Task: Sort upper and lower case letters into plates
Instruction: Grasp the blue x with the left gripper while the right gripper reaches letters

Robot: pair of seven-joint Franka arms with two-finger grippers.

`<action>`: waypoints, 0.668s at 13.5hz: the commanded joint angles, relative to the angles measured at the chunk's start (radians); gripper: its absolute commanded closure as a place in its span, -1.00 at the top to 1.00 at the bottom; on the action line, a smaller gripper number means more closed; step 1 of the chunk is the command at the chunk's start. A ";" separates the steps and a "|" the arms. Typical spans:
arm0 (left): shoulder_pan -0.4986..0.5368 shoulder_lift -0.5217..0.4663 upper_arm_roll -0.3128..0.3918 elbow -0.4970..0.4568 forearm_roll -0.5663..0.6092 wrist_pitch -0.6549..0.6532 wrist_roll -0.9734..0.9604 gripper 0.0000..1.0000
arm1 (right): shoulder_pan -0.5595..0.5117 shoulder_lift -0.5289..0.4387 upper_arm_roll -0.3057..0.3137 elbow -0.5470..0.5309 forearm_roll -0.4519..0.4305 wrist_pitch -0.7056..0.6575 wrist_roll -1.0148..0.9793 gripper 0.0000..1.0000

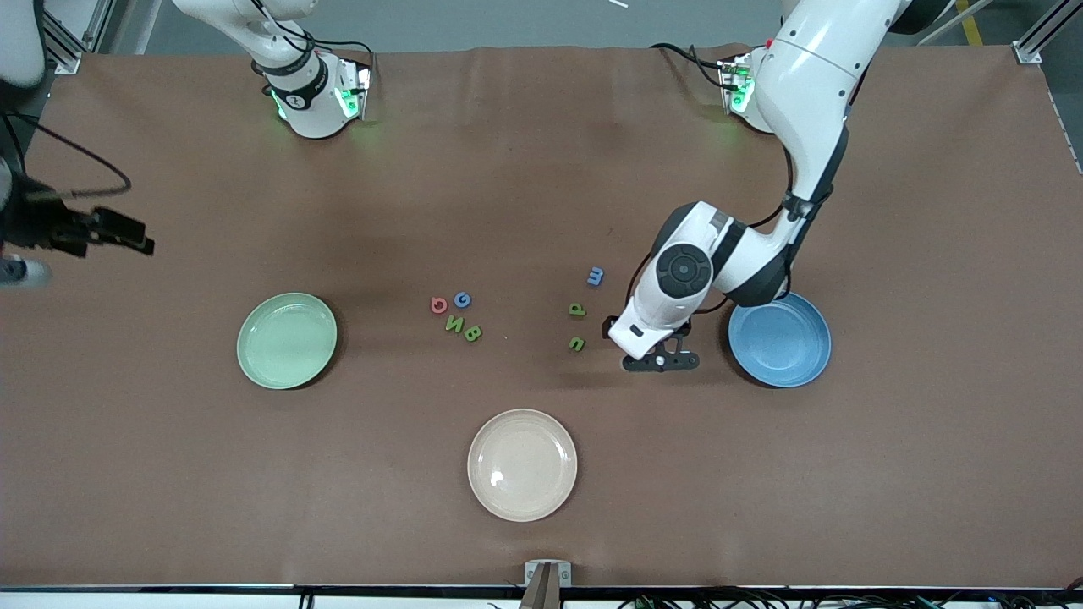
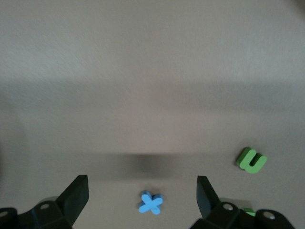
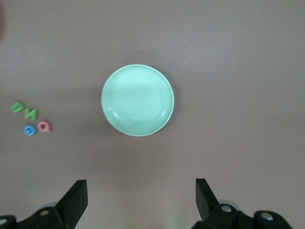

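Two plates for sorting sit at either end of the brown bench point(image 1: 541, 169): a pale green plate point(image 1: 287, 340) toward the right arm's end and a blue plate point(image 1: 779, 340) toward the left arm's end. A cream plate point(image 1: 522, 464) lies between them, nearer the front camera.

Four capitals cluster near the middle: a red G point(image 1: 438, 305), a blue G point(image 1: 462, 299), a green N point(image 1: 455, 324) and a green B point(image 1: 473, 333). Toward the blue plate lie a blue m point(image 1: 596, 276), a green d point(image 1: 577, 309) and a green u point(image 1: 576, 343).

Left pincer point(image 1: 662, 362) hangs low just beside the blue plate, its fingers point(image 2: 76, 195) spread wide, with a blue x point(image 2: 151, 202) lying on the bench between them and the green u off to one side in the wrist view.

Right pincer point(image 1: 118, 233) is raised over the bench's edge at the right arm's end, fingers point(image 3: 76, 198) likewise spread and holding nothing, its camera looking down on the empty green plate.
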 commanded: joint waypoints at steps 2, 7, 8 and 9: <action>-0.023 -0.016 0.003 -0.085 0.022 0.097 -0.033 0.99 | -0.019 0.076 0.009 0.039 0.008 0.003 0.016 1.00; -0.030 -0.005 0.002 -0.143 0.025 0.122 -0.026 0.52 | 0.059 0.079 0.012 0.034 0.006 0.038 0.401 1.00; -0.033 -0.008 0.002 -0.154 0.025 0.122 -0.025 0.45 | 0.061 0.082 0.012 0.026 0.012 0.043 0.414 1.00; -0.034 -0.011 0.000 -0.156 0.024 0.122 -0.025 0.38 | 0.068 0.082 0.012 0.005 0.015 0.056 0.437 1.00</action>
